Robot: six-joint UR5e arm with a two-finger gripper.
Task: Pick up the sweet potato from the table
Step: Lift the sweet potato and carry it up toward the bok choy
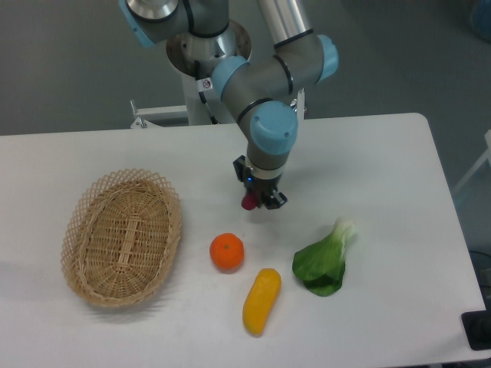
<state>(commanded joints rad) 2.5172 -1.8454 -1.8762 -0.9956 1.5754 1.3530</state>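
Observation:
The sweet potato [249, 203] shows only as a small reddish-purple end poking out below my gripper [259, 201]. The gripper hangs from the blue-capped wrist above the middle of the white table [383, 153] and is shut on the tuber, which most of the fingers hide. Whether the sweet potato still touches the table is hard to tell; it seems held a little above it.
A round orange [227, 251] lies just below and left of the gripper. A yellow-orange oblong vegetable [261, 300] sits near the front edge. A green leafy bok choy [324, 261] lies to the right. A wicker basket [121, 236] stands at the left.

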